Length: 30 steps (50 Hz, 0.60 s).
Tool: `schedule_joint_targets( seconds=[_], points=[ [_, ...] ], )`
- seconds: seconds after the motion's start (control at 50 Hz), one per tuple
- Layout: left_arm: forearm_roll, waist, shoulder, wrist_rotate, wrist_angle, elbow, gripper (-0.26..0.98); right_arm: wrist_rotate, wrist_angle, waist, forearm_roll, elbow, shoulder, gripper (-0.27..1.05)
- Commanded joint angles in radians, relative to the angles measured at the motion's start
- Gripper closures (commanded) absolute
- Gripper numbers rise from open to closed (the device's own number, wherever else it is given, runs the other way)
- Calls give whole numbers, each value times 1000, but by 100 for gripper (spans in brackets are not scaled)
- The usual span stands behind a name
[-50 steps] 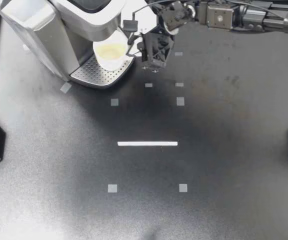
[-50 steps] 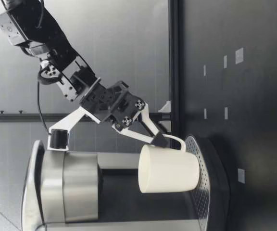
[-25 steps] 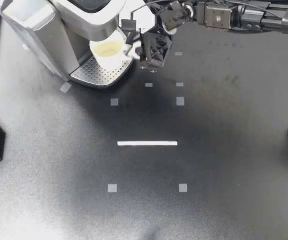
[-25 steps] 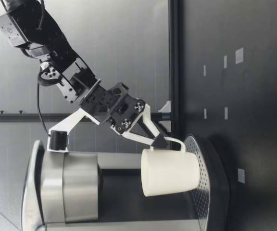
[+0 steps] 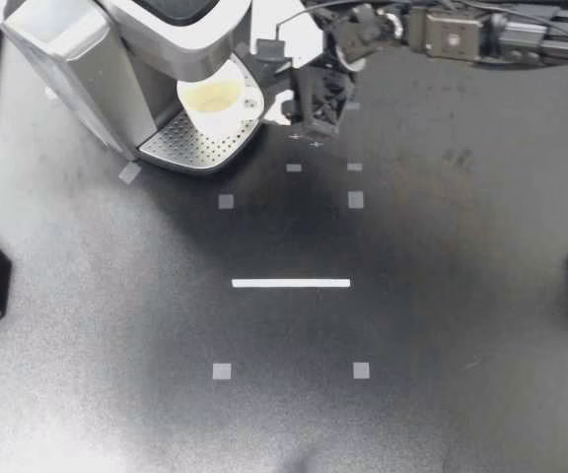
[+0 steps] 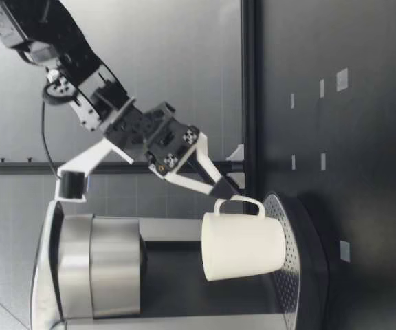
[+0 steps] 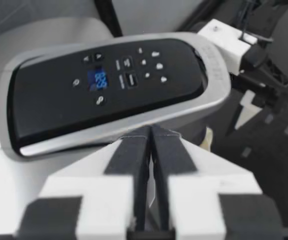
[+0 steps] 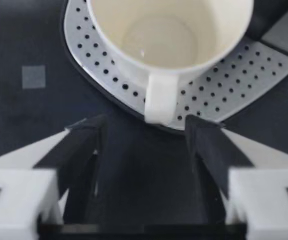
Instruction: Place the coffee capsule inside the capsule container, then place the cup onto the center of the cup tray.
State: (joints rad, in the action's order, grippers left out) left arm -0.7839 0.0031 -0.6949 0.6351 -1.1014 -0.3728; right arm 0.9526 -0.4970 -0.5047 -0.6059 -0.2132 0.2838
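A white cup [image 5: 215, 99] stands upright on the coffee machine's perforated cup tray [image 5: 193, 146], under the spout, with its handle [image 8: 160, 97] pointing at my right gripper [image 5: 272, 79]. That gripper is open and holds nothing. In the right wrist view its fingers [image 8: 84, 145] stand wide apart just short of the handle. In the low view the cup [image 6: 243, 246] rests on the tray [image 6: 287, 240], with the right gripper [image 6: 150, 189] tilted above the handle. My left gripper [image 7: 151, 145] is shut with nothing seen in it, hovering over the machine's control panel [image 7: 104, 85]. No capsule shows.
The silver coffee machine [image 5: 116, 59] fills the table's far left corner. Small grey tape squares [image 5: 226, 201] and a white strip [image 5: 291, 283] mark the dark table [image 5: 412, 325]. My right arm [image 5: 481, 34] lies along the far edge.
My right gripper has opened and let go of the cup's handle, then drawn back and up a little. The cup has shifted further onto the tray and now stands there free.
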Motion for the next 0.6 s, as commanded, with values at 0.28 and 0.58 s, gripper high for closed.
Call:
schedule_joint_targets(
  seconds=[0.28, 0.58],
  points=[
    [3, 183, 64, 3, 245, -43, 62, -18, 49, 2, -8, -149, -227, 18],
    [17, 264, 176, 3, 365, -28, 62, -34, 52, 20, -132, -276, -383, 18]
  ],
)
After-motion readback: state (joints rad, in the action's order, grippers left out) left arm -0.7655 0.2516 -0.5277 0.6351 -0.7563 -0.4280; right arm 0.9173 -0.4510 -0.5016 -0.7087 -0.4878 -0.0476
